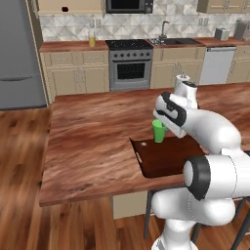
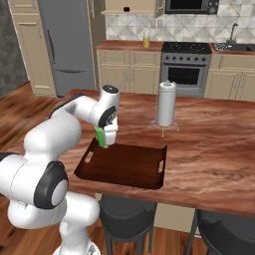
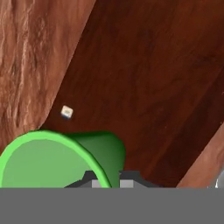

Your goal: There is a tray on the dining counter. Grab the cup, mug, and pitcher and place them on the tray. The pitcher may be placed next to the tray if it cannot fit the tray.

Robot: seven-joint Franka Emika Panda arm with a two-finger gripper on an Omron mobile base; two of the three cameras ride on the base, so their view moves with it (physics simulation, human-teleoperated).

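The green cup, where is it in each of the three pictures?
Left base view: the green cup sits middle-right, over the far left corner of the tray, partly behind the white arm.
Right base view: the cup is left of middle, under the arm's hand, over the tray's far left corner.
Hand view: the cup is at the bottom left, rim toward the camera.
Shared landmark: the dark brown tray.

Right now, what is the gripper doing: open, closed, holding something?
Gripper: closed on the rim of the green cup, held over the tray.
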